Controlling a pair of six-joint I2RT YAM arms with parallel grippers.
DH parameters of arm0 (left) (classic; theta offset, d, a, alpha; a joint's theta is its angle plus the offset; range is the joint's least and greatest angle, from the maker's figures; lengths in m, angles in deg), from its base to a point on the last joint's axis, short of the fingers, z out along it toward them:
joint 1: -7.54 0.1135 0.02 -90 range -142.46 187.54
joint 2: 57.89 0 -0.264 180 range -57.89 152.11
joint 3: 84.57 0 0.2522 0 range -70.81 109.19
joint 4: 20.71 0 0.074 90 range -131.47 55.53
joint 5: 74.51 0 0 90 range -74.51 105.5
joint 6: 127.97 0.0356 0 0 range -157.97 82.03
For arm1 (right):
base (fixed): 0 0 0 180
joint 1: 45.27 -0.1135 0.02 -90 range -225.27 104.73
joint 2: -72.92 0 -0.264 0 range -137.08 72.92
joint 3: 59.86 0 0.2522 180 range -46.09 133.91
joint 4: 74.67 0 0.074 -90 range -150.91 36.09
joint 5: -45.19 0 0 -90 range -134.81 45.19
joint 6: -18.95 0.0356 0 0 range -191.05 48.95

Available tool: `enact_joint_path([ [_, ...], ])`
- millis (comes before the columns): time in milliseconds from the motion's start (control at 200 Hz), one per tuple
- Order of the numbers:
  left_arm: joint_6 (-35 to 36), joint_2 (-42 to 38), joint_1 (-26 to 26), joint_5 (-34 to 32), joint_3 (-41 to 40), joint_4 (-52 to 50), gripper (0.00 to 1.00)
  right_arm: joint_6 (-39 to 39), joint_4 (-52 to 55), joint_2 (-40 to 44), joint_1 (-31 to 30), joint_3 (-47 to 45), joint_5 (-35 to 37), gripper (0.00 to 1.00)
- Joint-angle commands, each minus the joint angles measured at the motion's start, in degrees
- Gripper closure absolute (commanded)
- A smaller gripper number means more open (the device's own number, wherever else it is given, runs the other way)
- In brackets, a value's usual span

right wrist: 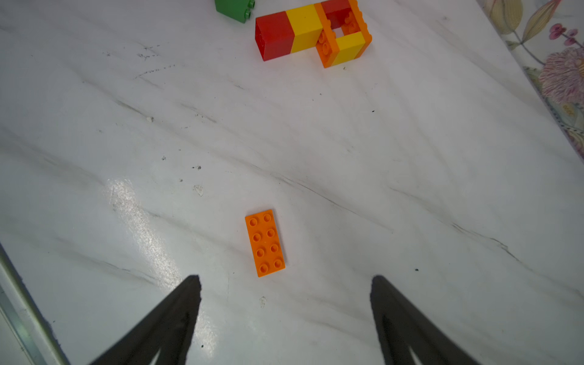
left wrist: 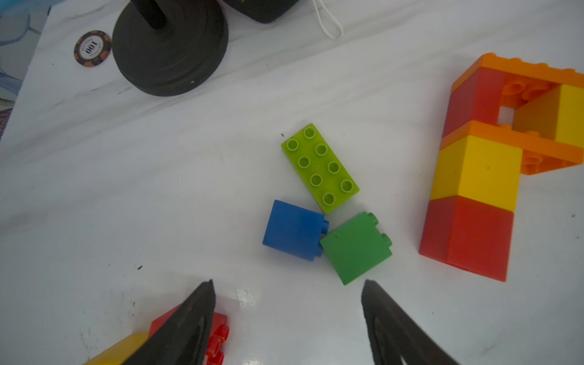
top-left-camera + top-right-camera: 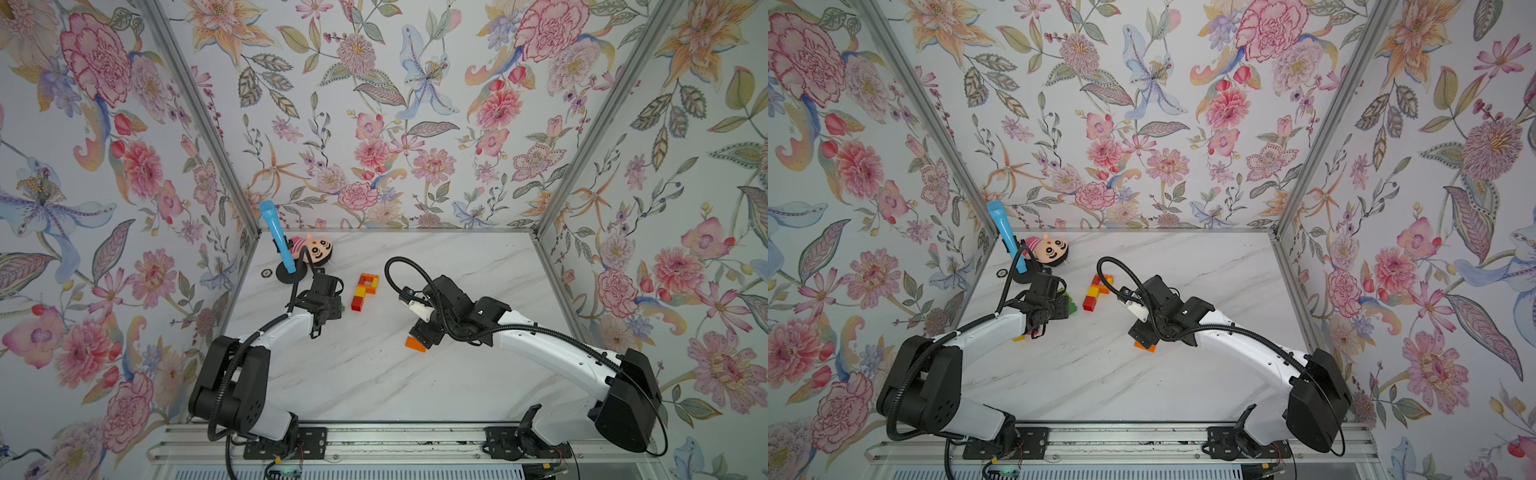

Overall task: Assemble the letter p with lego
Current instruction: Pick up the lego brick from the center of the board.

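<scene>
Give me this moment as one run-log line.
stage: P-shaped lego build lies flat | left gripper: open, empty, by blue brick | right gripper: open, empty, by orange plate

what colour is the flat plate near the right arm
Orange plate, best in right wrist view.

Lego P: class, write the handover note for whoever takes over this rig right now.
Left gripper: open, empty, by the loose blue brick, green brick and lime plate.
Right gripper: open, empty, by the loose orange plate.
Done: the P lies flat on the table, looking complete in red, yellow and orange.
Left: probably nothing to add; check it, then back off.
</scene>
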Motion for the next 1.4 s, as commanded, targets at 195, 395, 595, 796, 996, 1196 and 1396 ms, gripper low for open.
enact_joint_path([
  [195,1.63,9.37,-1.49,4.46,6.35,0.63,0.52,4.87,-6.93,5.65,0.22,-5.20,0.75,0.15],
  [395,2.22,13.35,-1.54,4.77,9.17,1.38,0.55,5.49,-6.88,6.38,0.04,-6.37,-0.10,0.15],
  [595,2.97,15.73,-1.50,4.96,10.69,0.45,0.51,5.50,-6.90,6.46,-0.06,-6.75,0.30,0.15],
  [796,3.62,15.17,-1.47,6.48,8.92,0.54,0.59,5.31,-6.88,6.29,-0.11,-6.62,0.73,0.15],
  [996,4.13,13.01,-1.54,8.62,6.24,-0.13,0.58,5.16,-6.98,5.69,-0.15,-6.06,0.82,0.15],
  [1196,4.80,10.49,-2.87,9.37,4.45,-1.50,0.45,5.05,-7.04,5.00,-0.34,-5.73,0.91,0.14],
  [1396,4.65,9.01,-4.48,9.73,3.84,-2.95,0.52,4.83,-7.19,4.40,-0.79,-5.38,1.25,0.14],
])
